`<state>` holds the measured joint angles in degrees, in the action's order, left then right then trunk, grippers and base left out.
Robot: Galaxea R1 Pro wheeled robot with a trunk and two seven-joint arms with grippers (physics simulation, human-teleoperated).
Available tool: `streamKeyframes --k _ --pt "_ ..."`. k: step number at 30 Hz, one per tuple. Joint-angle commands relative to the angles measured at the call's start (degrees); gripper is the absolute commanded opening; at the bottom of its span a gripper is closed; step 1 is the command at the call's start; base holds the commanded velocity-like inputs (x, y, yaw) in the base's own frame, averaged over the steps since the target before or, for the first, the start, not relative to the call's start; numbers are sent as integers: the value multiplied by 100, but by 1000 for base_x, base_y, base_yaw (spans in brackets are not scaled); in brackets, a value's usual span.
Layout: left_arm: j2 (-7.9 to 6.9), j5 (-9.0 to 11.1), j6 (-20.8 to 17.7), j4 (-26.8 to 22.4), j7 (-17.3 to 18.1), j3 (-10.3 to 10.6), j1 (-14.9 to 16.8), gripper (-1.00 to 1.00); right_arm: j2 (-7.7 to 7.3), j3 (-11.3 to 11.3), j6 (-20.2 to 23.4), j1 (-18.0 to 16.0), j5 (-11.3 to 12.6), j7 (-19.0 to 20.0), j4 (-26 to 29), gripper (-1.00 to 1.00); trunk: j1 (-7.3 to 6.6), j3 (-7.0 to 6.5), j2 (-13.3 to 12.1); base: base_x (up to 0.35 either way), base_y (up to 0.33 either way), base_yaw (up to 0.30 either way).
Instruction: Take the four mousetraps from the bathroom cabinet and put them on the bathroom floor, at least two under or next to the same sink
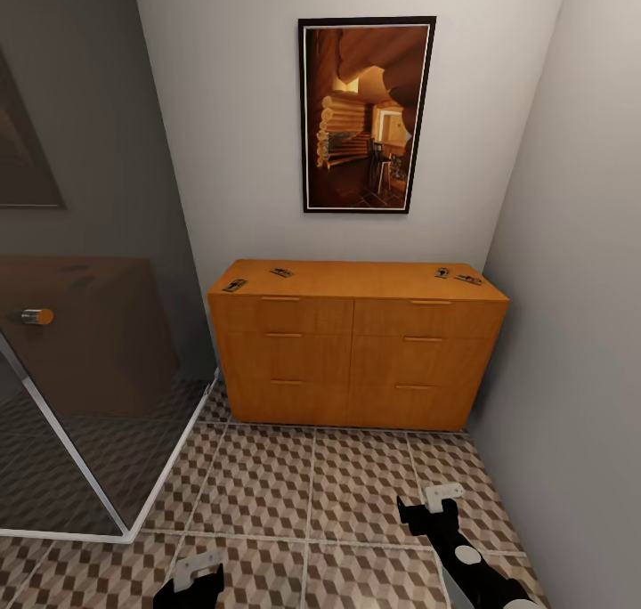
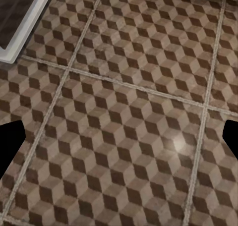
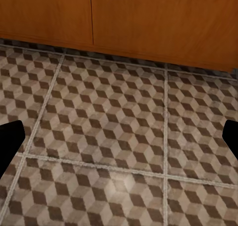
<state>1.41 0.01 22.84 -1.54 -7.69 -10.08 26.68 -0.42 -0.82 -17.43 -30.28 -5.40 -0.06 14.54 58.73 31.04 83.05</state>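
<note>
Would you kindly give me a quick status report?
Left hand and right hand open, empty, low over floor. Four mousetraps atop cabinet. Path unobstructed.

Both arms were matte black w/ pale grey-white fittings. Right hand (image 1: 429, 504): black body, short black prongs at the front, a light grey angular bracket on top near the tip. Behind it the forearm was black & rounded, w/ a white round spot on its upper side and a white patch further back at the frame edge. Left hand (image 1: 198, 577): black body, similar light grey bracket w/ a small dark hole. In wrist views, fingertips (image 2: 10, 141) showed as plain black blunt shapes, no markings.
</note>
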Motion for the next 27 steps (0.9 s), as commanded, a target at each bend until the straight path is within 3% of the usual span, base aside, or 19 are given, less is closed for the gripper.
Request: streamKeyframes --k 1,27 --pt "1 -1 19 4 -13 -12 4 100 -2 -5 -15 -4 -40 -3 -4 100 0 5 3 0 0 0" --pt "9 -1 19 31 -13 -12 4 100 -2 -2 -15 -4 -40 -3 -4 100 0 5 3 0 0 0"
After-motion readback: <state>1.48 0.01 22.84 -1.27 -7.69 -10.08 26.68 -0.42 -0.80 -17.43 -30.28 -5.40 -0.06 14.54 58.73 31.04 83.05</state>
